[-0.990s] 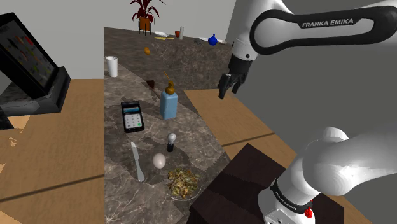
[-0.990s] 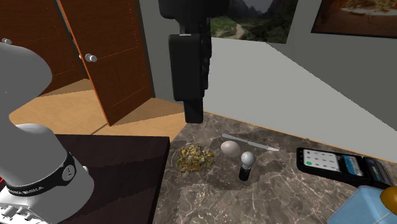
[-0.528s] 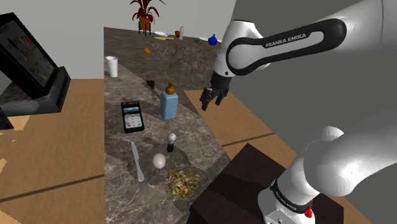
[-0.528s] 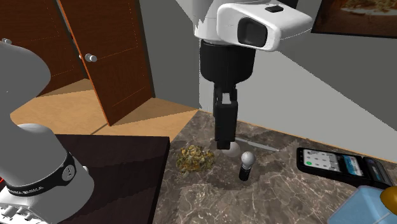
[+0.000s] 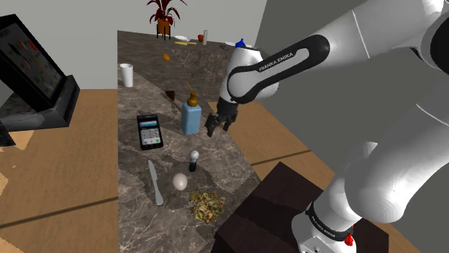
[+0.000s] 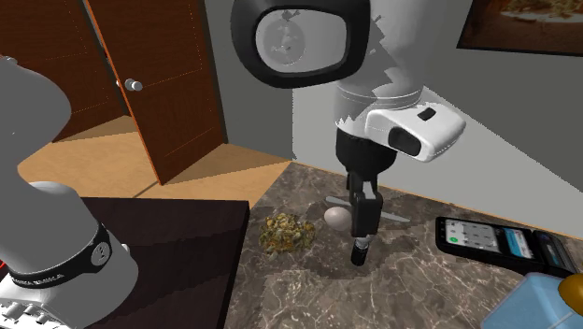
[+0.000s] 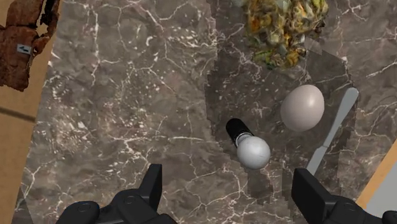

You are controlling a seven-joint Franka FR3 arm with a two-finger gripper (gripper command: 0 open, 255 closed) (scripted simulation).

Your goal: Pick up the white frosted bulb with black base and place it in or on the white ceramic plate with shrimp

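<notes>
Since the earlier frames the hand [image 5: 216, 125] has swung down and closer over the desk [image 5: 137, 205], with its fingers spread wide and holding nothing. The white bulb [image 7: 249, 146] with a black base stands upright on the dark marble, below the hand and in line with the gap between the fingers, untouched. Just beside it lies a pale egg [image 7: 302, 107], then a grey knife [image 7: 332, 130]; a heap of yellowish food [image 7: 284, 27] sits near, past the egg

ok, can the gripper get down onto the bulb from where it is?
Probably yes. The gripper is open above the bulb, which stands upright with bare counter around it. The egg sits nearest, apart from it, so one finger may pass close.
</notes>
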